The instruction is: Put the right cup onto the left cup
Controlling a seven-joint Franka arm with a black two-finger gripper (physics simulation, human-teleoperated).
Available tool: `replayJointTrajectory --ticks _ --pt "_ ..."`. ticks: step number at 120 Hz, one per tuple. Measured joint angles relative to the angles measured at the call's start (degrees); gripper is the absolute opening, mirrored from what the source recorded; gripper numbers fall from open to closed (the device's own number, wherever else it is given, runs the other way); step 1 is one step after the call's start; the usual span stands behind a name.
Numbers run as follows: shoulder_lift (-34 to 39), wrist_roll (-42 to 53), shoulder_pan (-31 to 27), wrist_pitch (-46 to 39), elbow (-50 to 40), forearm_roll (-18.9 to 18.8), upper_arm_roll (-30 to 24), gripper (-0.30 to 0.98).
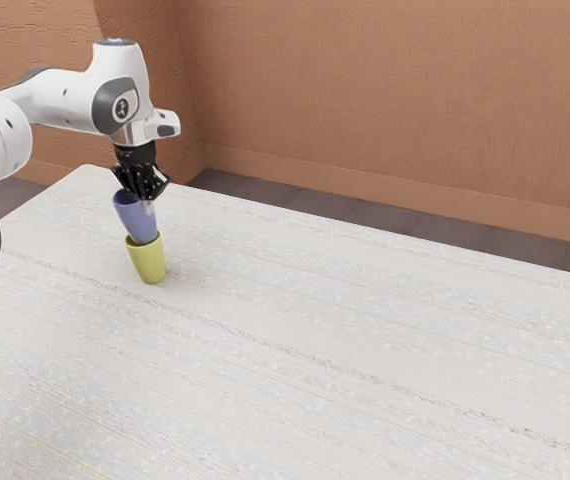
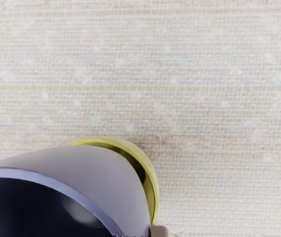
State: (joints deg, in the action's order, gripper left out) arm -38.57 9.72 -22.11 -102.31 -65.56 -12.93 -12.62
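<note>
Black two-finger gripper [image 1: 146,201] pinching rim of smooth periwinkle tapered cup [image 1: 138,222]; cup's long axis tilted, base at mouth of smooth yellow-green cup [image 1: 149,262] below.

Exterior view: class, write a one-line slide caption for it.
The gripper at the rim of a tilted blue cup, its base at the yellow cup's mouth.

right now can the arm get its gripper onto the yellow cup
Probably not: the blue cup is over the mouth of the yellow cup, blocking the way from above. The outer wall facing the exterior camera looks uncovered, but the gripper is up at the blue cup's rim.
</note>
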Motion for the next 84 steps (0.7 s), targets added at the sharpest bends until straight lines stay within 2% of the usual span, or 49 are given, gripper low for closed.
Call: replayJointTrajectory --ticks 16,38,52,84 --pt "-0.1 0.4 0.0 -0.1 0.0 0.1 0.0 -0.08" --pt "-0.1 0.7 0.0 0.4 0.0 0.9 -0.3 0.30" --pt "0.3 0.7 -0.1 1.0 0.0 1.1 -0.9 0.47" --pt "5.7 0.6 0.2 3.0 -1.1 1.2 -2.9 0.62"
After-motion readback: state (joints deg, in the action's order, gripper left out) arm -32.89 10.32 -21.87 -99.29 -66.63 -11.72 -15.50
